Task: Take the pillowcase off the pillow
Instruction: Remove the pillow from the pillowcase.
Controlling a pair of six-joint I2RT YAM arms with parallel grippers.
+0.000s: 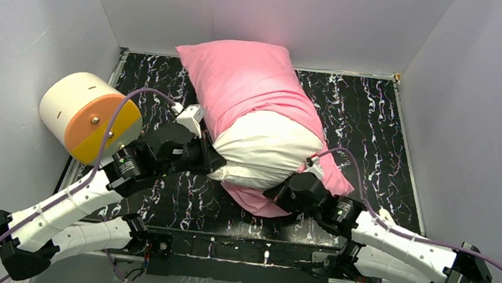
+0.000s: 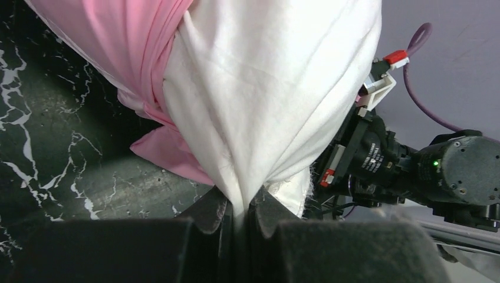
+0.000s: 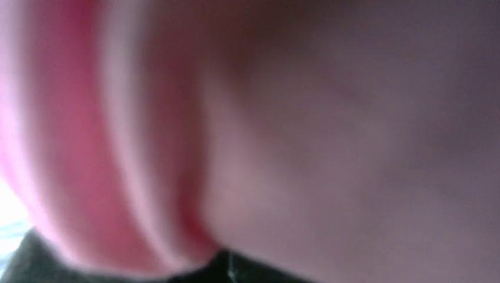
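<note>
The pink pillowcase [image 1: 241, 82] covers the far part of the white pillow [image 1: 262, 146], whose near end is bare. A pink flap lies under that bare end. My left gripper [image 1: 215, 160] is at the pillow's near left corner. In the left wrist view the left gripper [image 2: 242, 211] is shut on a pinch of white pillow [image 2: 265, 88] fabric, with the pillowcase [image 2: 118, 35] bunched to the left. My right gripper [image 1: 284, 192] is pressed into the pink flap at the pillow's near right. Its wrist view is filled by blurred pillowcase [image 3: 88, 147], and its fingers are hidden.
A cream-and-orange cylinder [image 1: 85, 117] lies on its side at the left edge, close to my left arm. The black marbled tabletop [image 1: 380, 128] is enclosed by grey walls on three sides. Purple cables loop over both arms.
</note>
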